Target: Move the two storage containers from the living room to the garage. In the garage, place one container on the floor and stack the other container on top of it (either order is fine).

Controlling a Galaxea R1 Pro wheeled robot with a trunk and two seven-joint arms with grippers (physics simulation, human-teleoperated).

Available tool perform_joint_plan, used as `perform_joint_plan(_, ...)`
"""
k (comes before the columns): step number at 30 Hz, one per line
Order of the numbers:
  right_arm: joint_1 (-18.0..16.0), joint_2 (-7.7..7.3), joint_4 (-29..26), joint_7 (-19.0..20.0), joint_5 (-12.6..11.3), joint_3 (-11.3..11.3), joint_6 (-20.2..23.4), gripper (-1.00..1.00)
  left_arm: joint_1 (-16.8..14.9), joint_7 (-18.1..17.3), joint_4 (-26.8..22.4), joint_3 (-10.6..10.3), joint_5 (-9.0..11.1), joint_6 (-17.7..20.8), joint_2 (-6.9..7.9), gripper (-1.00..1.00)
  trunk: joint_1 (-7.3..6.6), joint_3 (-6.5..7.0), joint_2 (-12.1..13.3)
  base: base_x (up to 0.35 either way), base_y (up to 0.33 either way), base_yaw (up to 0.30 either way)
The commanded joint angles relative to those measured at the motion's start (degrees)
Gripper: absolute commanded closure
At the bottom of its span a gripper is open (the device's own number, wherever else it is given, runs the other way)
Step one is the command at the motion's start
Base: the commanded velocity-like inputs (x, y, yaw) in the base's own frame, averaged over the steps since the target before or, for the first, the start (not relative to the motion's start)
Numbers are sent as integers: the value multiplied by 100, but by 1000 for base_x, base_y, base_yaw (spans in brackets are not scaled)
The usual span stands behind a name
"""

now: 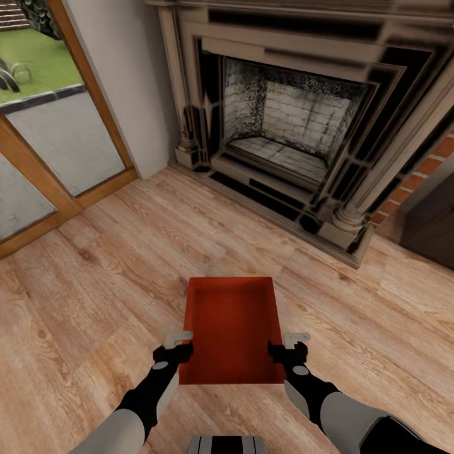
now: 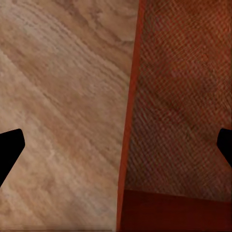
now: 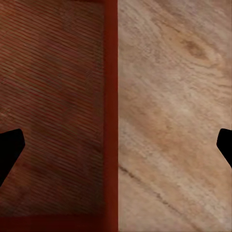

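Observation:
One orange-red storage container [image 1: 232, 328] lies without a lid on the living room's light wood floor [image 1: 94, 302], right in front of me. My left gripper [image 1: 181, 348] is at its left long wall, near the closer end. In the left wrist view the gripper [image 2: 118, 145] is open, with one finger on each side of the thin wall [image 2: 126, 121]. My right gripper [image 1: 282, 347] mirrors it at the right wall. It is open too [image 3: 116, 145], straddling that wall [image 3: 111, 96]. The second container is out of view.
A dark-framed fireplace [image 1: 296, 120] with a pale brick interior stands ahead, with red brick [image 1: 429, 167] and a dark cabinet [image 1: 435, 221] to its right. A wood-framed glass door [image 1: 50, 139] runs along the left. Plank floor surrounds the container.

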Motion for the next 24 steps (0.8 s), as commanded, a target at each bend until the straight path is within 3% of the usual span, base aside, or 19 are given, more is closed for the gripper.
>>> perform_joint_plan(1, -3, -1, 3, -23, -49, 49, -18, -100, 0, 6, 0, 16, 3, 18, -4, -100, -1, -3, -1, 0, 0, 0)
perform_joint_plan(14, -3, 22, 6, -23, -53, 74, -16, -100, 0, 34, -25, 13, -42, 19, -2, -100, -1, -3, -1, 0, 0, 0)
perform_joint_plan(21, -3, 27, 11, -23, -53, 74, -19, -100, 0, 297, -76, 17, -55, 10, -11, -100, -1, -3, -1, 0, 0, 0)
perform_joint_plan(24, -3, 26, 12, -23, -53, 74, -19, -100, 0, 322, -89, 0, -55, 5, -11, -100, 65, -57, -122, 0, 0, 0)
